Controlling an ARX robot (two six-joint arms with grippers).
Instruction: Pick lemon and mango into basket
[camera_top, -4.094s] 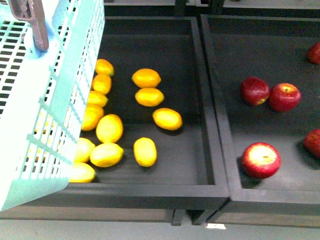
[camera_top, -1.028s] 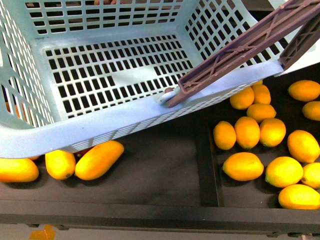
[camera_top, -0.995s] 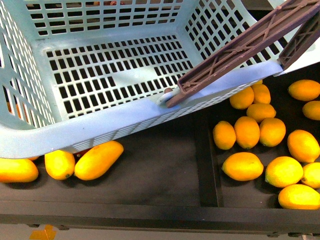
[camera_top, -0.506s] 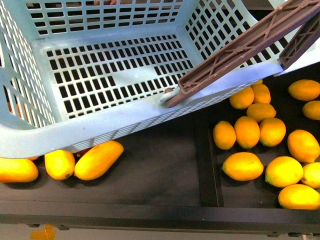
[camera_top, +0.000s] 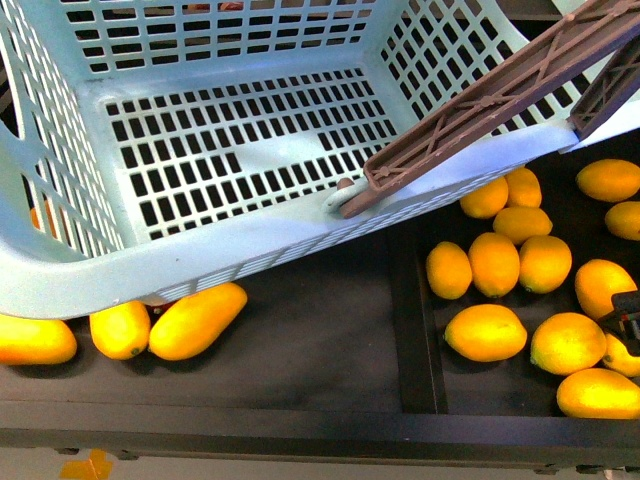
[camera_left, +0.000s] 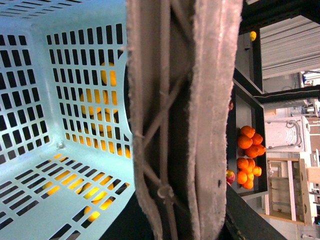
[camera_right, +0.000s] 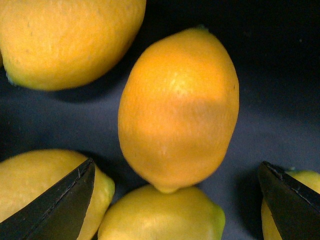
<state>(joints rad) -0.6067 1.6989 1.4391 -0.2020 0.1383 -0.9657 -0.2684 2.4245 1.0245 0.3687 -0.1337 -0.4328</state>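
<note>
1. Nearest, just behind the dark front rail (camera_top: 300, 425): finds the mango (camera_top: 197, 320) lying flat in the left compartment, touching a shorter yellow fruit (camera_top: 120, 328) and partly tucked under the basket's low lip. Untouched, so reads as the later pick.
2. Across the divider (camera_top: 412, 330), in the right compartment: shows loose lemons (camera_top: 486, 332) lying close together, several touching.
3. Over that pile: brings the right gripper (camera_right: 175, 205) down low with the jaws spread wide and nothing held, both black fingertips (camera_right: 55, 205) apart from any fruit. Frames one lemon (camera_right: 178, 107) between them, long axis running along the gap's midline, probably lined up for a squeeze across its narrow waist. Appears in the front view only as a dark sliver at the right edge, so cannot say for sure which lemon there is the target.
4. Behind and above: holds the aqua basket (camera_top: 200, 260) tilted, mouth turned toward the robot, slotted floor bare of fruit. Placed over the left compartment and reaching past the divider, seemingly to keep the carry from either compartment short.
5. Higher up: runs the brownish handle (camera_left: 185, 120) so close past the left wrist camera that it hides the left gripper. Likely clamped on that handle, given a basket hanging clear of the tray, but cannot tell from these views.
6. Farthest, beyond the basket: heaps deep-orange mandarins (camera_left: 248, 150) on another shelf, no part of this job.
</note>
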